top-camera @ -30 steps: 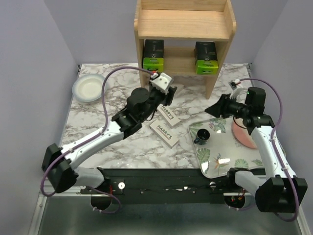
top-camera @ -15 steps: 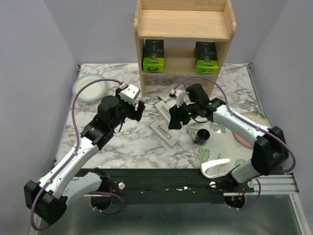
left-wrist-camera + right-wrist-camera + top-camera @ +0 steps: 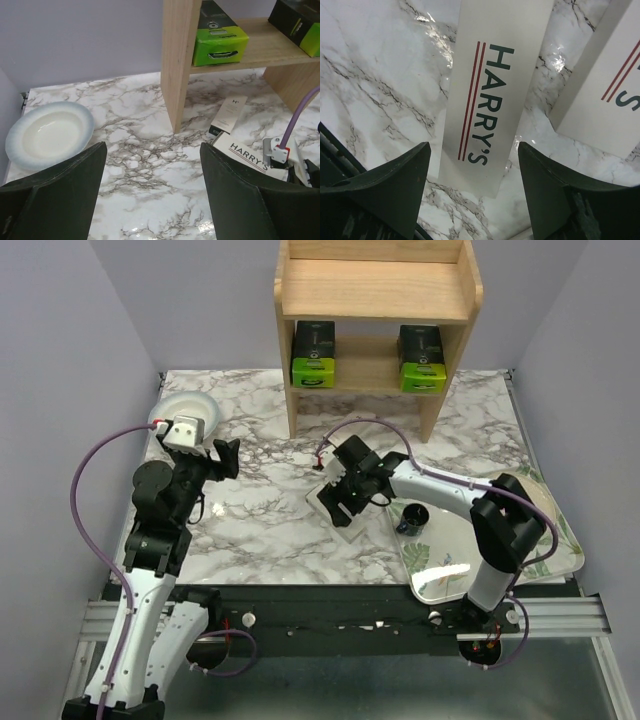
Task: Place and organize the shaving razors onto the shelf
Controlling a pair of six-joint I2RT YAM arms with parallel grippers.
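Observation:
Two black packs with lime-green ends (image 3: 313,355) (image 3: 421,358) stand on the lower tier of the wooden shelf (image 3: 375,290). Three white "HARRY'S" boxes lie on the marble in front of it. My right gripper (image 3: 342,500) is open and hovers just above the nearest box (image 3: 328,512). In the right wrist view this box (image 3: 495,90) lies between my open fingers (image 3: 395,185), with a second box (image 3: 615,95) beside it. My left gripper (image 3: 222,457) is open and empty, off to the left. The left wrist view shows the boxes (image 3: 230,114) (image 3: 250,155) and the shelf's side panel (image 3: 175,60).
A white bowl (image 3: 190,405) sits at the far left, also seen in the left wrist view (image 3: 47,132). A leaf-patterned tray (image 3: 470,560) lies at the right with a black cup (image 3: 412,518) on it, close to my right forearm.
My left arm drew back to the left, away from the boxes. My right arm swung in from over the tray and lowered its open gripper over the nearest HARRY'S box.

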